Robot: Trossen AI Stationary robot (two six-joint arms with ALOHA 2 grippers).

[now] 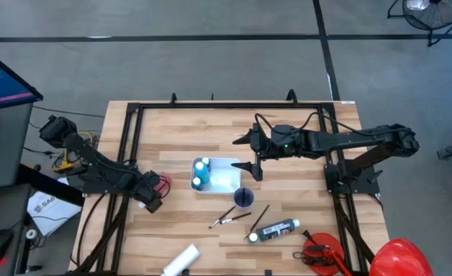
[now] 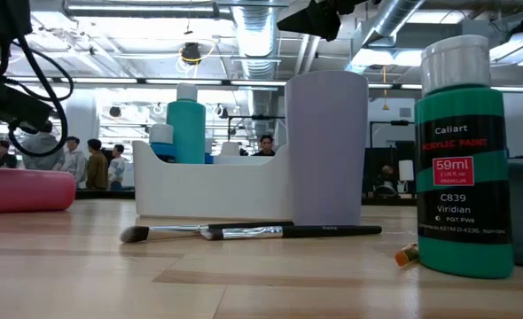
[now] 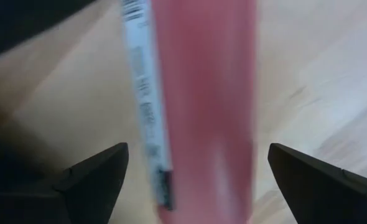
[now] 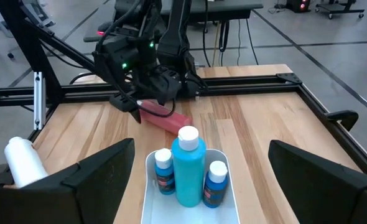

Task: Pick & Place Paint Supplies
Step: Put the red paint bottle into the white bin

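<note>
A red paint tube (image 1: 163, 184) lies flat on the wooden table near its left edge. My left gripper (image 1: 154, 195) points down over it, open. In the left wrist view the tube (image 3: 202, 93) runs between the two fingers of this gripper (image 3: 196, 158), with a gap on each side. My right gripper (image 1: 250, 157) hangs open above the right end of a white tray (image 1: 227, 181), well clear of it. The tray holds three blue bottles (image 4: 188, 168). Two dark-handled brushes (image 1: 234, 218) lie in front of the tray.
A purple cup (image 1: 244, 198) stands beside the tray. A green bottle with a dark label and white cap (image 1: 274, 230) and a white tube (image 1: 181, 261) are near the front edge. A red tool (image 1: 322, 253) and a red dome (image 1: 398, 257) sit at the front right corner.
</note>
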